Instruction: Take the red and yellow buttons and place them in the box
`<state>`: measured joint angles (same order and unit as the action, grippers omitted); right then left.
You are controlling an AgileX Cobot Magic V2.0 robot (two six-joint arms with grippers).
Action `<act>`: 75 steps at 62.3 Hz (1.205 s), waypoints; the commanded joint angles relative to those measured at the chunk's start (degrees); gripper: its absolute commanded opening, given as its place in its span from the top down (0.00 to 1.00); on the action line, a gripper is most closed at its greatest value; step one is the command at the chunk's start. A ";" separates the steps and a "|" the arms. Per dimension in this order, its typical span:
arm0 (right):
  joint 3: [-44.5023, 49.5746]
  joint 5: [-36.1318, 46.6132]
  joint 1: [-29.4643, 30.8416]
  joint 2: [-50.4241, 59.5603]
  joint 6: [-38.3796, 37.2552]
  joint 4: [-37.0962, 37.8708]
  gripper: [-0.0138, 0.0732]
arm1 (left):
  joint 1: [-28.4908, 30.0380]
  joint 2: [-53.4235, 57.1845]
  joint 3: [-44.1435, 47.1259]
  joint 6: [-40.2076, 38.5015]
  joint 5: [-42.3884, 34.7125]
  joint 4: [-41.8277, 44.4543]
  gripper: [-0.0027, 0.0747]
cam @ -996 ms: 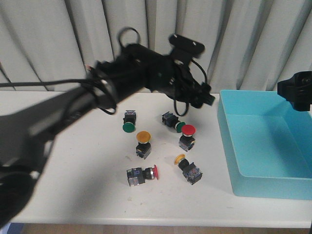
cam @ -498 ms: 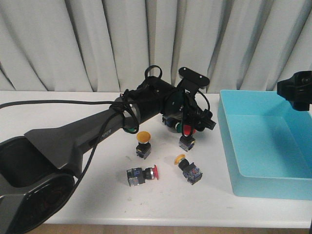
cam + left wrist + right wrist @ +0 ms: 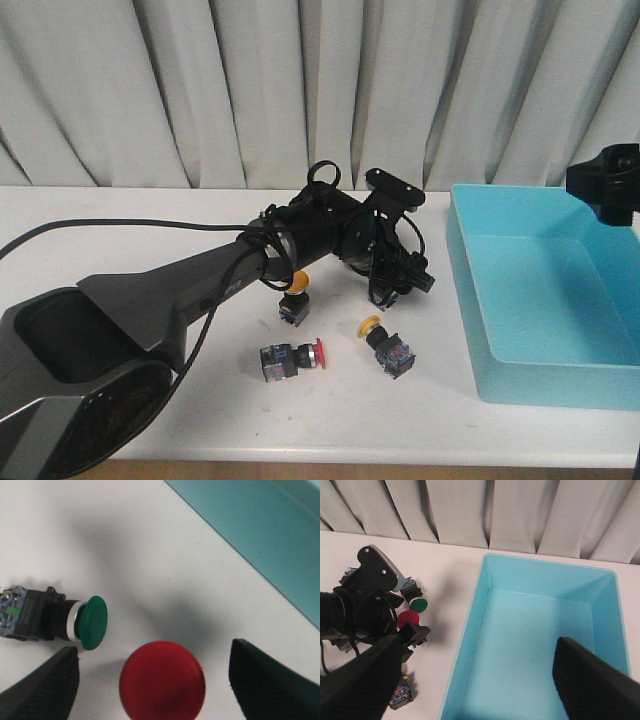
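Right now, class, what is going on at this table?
The left arm's tool is open, lowered around an upright red button. A green button lies on its side beside it. Other red and yellow buttons lie on the table. The right tool hangs open over the empty turquoise box.

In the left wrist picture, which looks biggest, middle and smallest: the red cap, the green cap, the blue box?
1. Box, only partly in view.
2. Red cap, though it sits nearest the camera.
3. Green cap.
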<state>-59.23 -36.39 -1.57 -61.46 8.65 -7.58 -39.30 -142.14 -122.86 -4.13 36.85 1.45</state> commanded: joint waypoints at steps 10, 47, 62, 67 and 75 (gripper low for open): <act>-1.94 3.33 0.13 0.46 0.12 -0.44 0.16 | 0.14 3.55 -2.00 -0.13 -2.13 1.17 0.28; -1.94 2.97 0.13 0.46 0.12 -0.44 0.16 | 0.19 3.55 -1.72 0.09 -2.39 -1.45 0.56; -1.94 2.40 0.13 0.53 0.32 -0.44 0.16 | 0.19 3.71 -1.80 0.09 -3.28 -1.82 0.95; -1.94 2.12 0.00 0.53 0.59 -0.44 0.16 | 0.19 4.60 -1.80 0.03 -2.36 -1.82 0.98; -0.91 2.38 -3.61 0.53 4.37 0.76 0.16 | 0.19 8.31 -1.84 -0.22 0.87 -3.25 0.98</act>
<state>-59.23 -37.52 -3.01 -61.46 9.73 -7.34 -39.25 -141.45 -122.86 -3.94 38.44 -0.52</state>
